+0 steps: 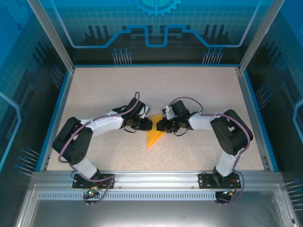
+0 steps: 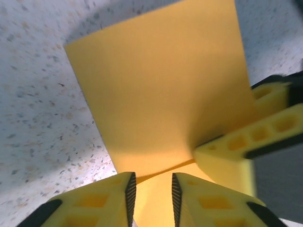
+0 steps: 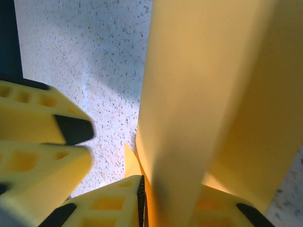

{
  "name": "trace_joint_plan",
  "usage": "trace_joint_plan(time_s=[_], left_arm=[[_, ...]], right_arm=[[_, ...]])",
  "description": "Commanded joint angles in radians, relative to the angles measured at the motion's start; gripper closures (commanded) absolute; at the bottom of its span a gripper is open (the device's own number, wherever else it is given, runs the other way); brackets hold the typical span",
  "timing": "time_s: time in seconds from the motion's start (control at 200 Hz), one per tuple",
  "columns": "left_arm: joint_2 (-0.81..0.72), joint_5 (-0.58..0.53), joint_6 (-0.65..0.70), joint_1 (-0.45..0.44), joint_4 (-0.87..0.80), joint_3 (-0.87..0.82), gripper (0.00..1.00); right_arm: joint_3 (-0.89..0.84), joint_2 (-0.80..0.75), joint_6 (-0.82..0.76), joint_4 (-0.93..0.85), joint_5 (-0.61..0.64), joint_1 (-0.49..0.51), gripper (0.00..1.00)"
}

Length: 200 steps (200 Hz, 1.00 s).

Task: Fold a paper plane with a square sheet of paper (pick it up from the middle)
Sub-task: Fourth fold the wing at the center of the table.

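Orange-yellow and folded to a point, the square sheet of paper [image 1: 154,136] sits at the middle of the speckled table [image 1: 199,90], its tip aimed at the near edge, between where the two arms are bolted down. Just beyond that tip both grippers meet over the wider far part, the left arm [image 1: 102,124] reaching in from the left and the right arm [image 1: 208,122] from the right. The left gripper [image 2: 151,178] has its jaws a little apart, a strip of paper showing in the gap and neither pad pressed on it. The right gripper [image 3: 173,189] is closing on the sheet's right side, where a flap stands up between its fingers. Beyond them the tabletop runs to the blue far rim [image 1: 156,65].
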Motion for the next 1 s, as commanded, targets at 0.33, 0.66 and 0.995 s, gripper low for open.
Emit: trace_joint_plan(time_s=[0.33, 0.66, 0.995], left_arm=[[-0.221, -0.141, -0.065, -0.208, -0.03, -0.151, 0.56], [-0.073, -0.473, -0.214, -0.417, -0.038, -0.105, 0.48], [-0.021, -0.64, -0.253, -0.495, -0.064, -0.068, 0.47]], right_arm=[[-0.029, -0.021, 0.06, 0.025, 0.02, 0.031, 0.92], [-0.06, -0.032, 0.135, 0.086, 0.0, 0.031, 0.91], [-0.063, -0.071, 0.194, 0.123, -0.038, 0.029, 0.88]])
